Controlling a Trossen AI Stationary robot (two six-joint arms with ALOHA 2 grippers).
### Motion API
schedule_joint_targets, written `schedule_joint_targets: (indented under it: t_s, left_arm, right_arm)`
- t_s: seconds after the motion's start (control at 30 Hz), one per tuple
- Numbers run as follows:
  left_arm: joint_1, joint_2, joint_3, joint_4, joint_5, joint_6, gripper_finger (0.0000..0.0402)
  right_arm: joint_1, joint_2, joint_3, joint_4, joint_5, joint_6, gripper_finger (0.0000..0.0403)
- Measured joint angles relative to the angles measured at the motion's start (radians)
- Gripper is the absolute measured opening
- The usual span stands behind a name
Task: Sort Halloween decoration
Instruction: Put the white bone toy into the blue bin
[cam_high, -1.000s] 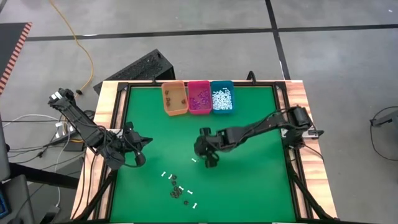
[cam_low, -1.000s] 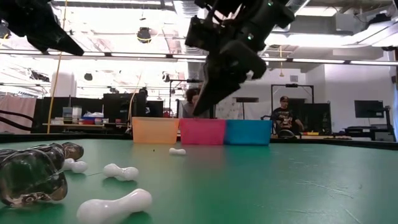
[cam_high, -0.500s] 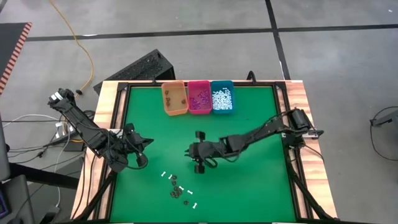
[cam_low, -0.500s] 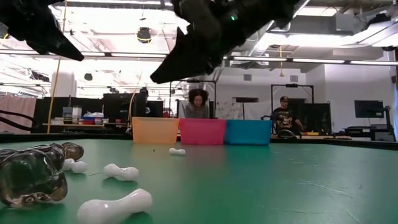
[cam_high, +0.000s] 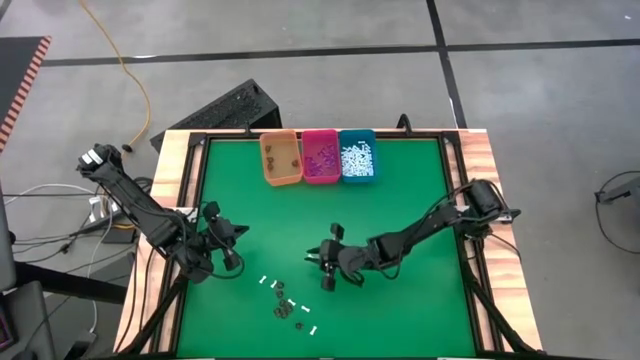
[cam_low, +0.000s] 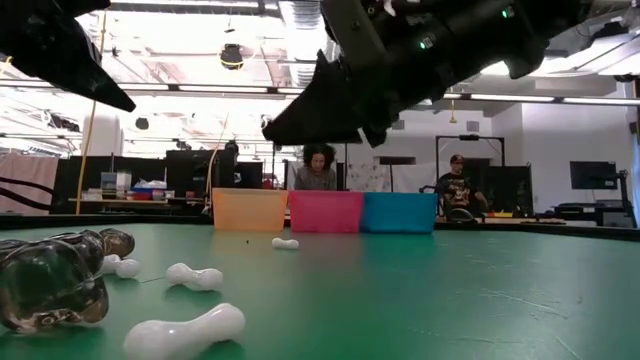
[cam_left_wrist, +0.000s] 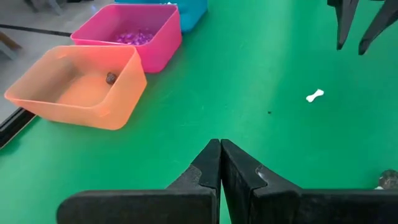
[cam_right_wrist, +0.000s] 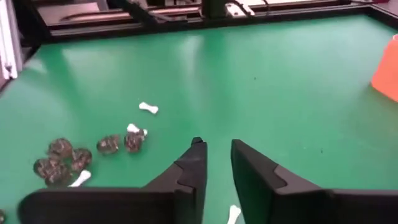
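The Halloween decoration pieces, white bones and dark skulls, lie in a small pile (cam_high: 287, 302) near the table's front edge, and show close up in the low view (cam_low: 185, 330) and the right wrist view (cam_right_wrist: 68, 158). One lone white bone (cam_left_wrist: 316, 95) lies on the mat. My right gripper (cam_high: 316, 260) hangs over it, open, pointing toward the table's left and slightly down. The bone (cam_right_wrist: 233, 213) shows below the gap between its fingers, untouched. My left gripper (cam_left_wrist: 219, 149) is shut on nothing, held above the mat at the table's left (cam_high: 240, 235).
Three bins stand in a row at the far edge: orange (cam_high: 281, 158) with a few dark pieces, pink (cam_high: 321, 155) with purple bits, teal (cam_high: 357, 155) with white ones. Bare green mat (cam_high: 400, 220) lies between bins and pile. People sit in the room behind the table (cam_low: 318, 165).
My right gripper has come from the table's middle toward the near edge and risen a little. It has tipped from pointing steeply down to nearly level, turned toward the table's left. The pieces on the mat have not moved.
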Motion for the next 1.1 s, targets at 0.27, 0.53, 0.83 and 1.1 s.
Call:
schedule_joint_targets:
  t_s: [0.27, 0.53, 0.83, 1.1]
  left_arm:
    - [0.000, 0.015, 0.000, 0.017, -0.013, -0.005, 0.0000]
    - [0.000, 0.014, -0.001, 0.015, -0.033, 0.009, 0.0000]
    - [0.002, 0.015, 0.000, 0.016, -0.032, 0.008, 0.0000]
    - [0.002, 0.015, -0.001, 0.010, -0.025, 0.008, 0.0000]
  right_arm:
    - [-0.001, 0.022, -0.001, -0.036, 0.023, 0.039, 0.0206]
    - [-0.009, 0.142, 0.027, -0.012, 0.054, 0.076, 0.0225]
    - [-0.032, 0.263, 0.047, 0.042, 0.045, 0.192, 0.0211]
    - [-0.004, 0.274, 0.049, -0.019, 0.111, 0.229, 0.0103]
